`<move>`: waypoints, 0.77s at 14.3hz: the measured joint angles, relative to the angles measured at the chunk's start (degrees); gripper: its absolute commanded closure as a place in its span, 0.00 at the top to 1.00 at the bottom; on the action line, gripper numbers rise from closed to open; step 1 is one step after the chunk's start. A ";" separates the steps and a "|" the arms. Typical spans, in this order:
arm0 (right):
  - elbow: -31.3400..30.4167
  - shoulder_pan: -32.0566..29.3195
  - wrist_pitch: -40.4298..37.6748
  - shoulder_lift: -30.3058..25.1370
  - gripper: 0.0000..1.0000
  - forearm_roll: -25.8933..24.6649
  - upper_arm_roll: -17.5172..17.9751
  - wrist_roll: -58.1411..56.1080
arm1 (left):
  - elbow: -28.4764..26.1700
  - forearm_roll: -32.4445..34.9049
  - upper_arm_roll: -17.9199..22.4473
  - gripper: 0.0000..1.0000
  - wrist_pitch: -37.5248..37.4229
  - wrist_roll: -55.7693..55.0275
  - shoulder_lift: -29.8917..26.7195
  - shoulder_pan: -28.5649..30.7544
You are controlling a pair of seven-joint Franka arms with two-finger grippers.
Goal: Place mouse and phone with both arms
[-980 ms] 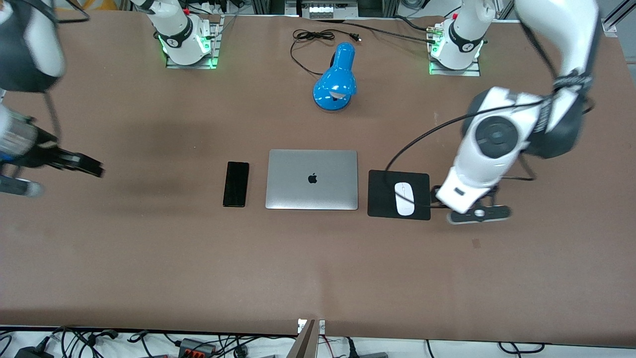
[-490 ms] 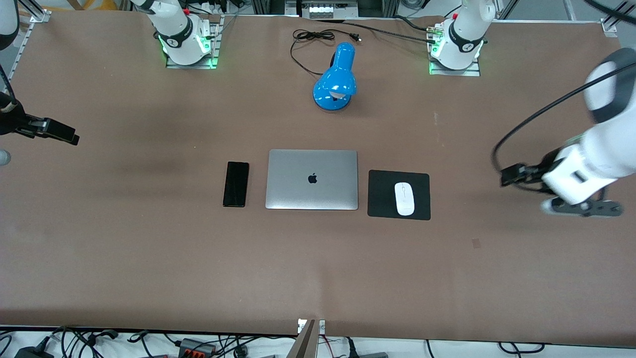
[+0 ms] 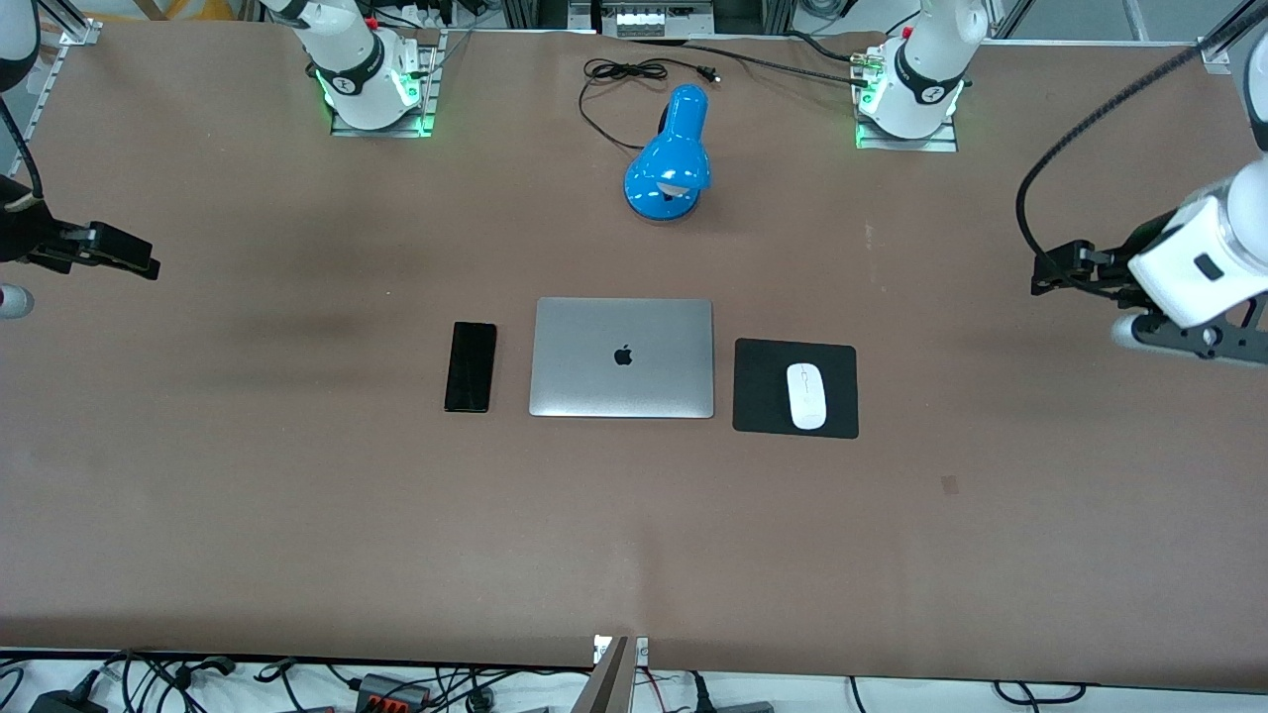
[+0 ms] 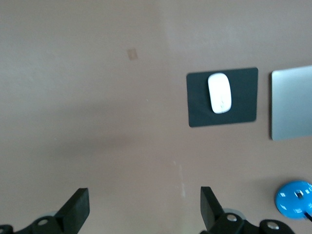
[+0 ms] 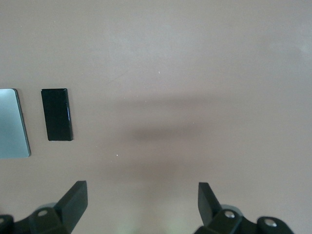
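The white mouse (image 3: 805,396) lies on a black square pad (image 3: 763,391) beside the closed laptop (image 3: 622,357), toward the left arm's end. The black phone (image 3: 471,366) lies flat on the table beside the laptop, toward the right arm's end. My left gripper (image 3: 1058,271) is open and empty over bare table near the left arm's end, well apart from the pad. Its wrist view shows the mouse (image 4: 219,92) past its right-hand finger. My right gripper (image 3: 124,255) is open and empty over the right arm's end. Its wrist view (image 5: 141,207) shows the phone (image 5: 57,114).
A blue desk lamp (image 3: 671,158) with a black cord lies between the two arm bases, farther from the front camera than the laptop. The brown table (image 3: 634,535) stretches bare nearer to the camera. The laptop's edge shows in both wrist views (image 4: 292,102) (image 5: 12,123).
My left gripper has moved from beside the pad out to the left arm's end of the table. My right gripper has drawn back to the right arm's end. Mouse and phone have not moved.
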 measured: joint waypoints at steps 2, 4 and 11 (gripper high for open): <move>-0.19 -0.01 0.11 -0.07 1.00 0.00 0.00 -0.03 | -7.37 -0.01 2.42 1.00 4.36 0.06 -5.27 -1.43; -0.34 -0.01 0.24 -0.06 1.00 0.00 0.00 -0.03 | -12.33 -0.01 4.22 1.00 9.70 -0.18 -8.98 -2.72; -0.43 0.00 0.32 -0.06 1.00 0.00 0.00 -0.03 | -14.33 -0.01 6.64 1.00 8.12 -0.63 -11.06 -4.42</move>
